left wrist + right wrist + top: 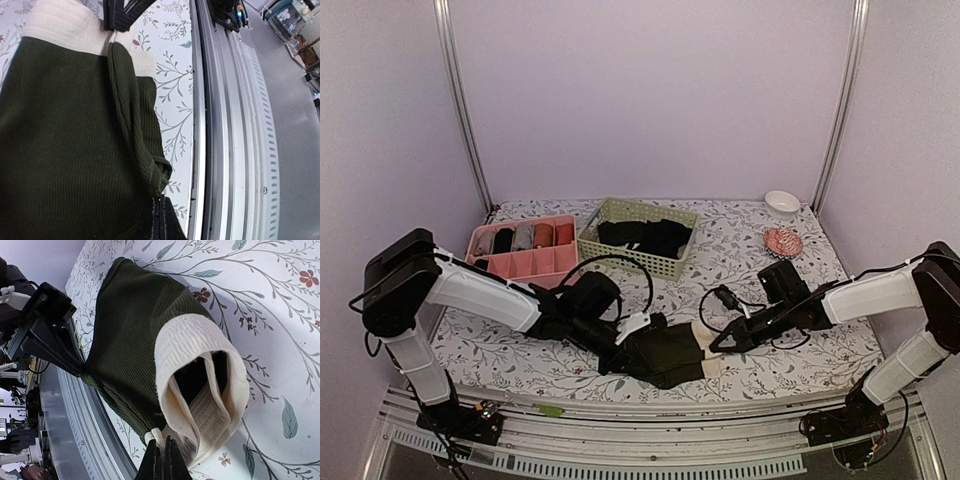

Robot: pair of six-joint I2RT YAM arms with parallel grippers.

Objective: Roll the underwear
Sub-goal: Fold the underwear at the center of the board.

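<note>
The underwear [662, 355] is dark ribbed cloth with a cream waistband [703, 340]. It lies stretched near the table's front edge, between both grippers. My left gripper [611, 363] is shut on the hem corner at its left end; in the left wrist view the closed fingertips [158, 201] pinch the dark cloth [65, 140]. My right gripper [713, 347] is shut on the waistband's near corner; in the right wrist view the closed tips [161, 442] hold the cream band [192, 335], which gapes open. The underside of the garment is hidden.
A pink divided tray [521, 262] with small rolled bundles and a green basket [629, 255] of black garments stand at the back. A white bowl [782, 203] and a pink round object [783, 241] sit back right. The metal front rail [225, 150] runs just beside the underwear.
</note>
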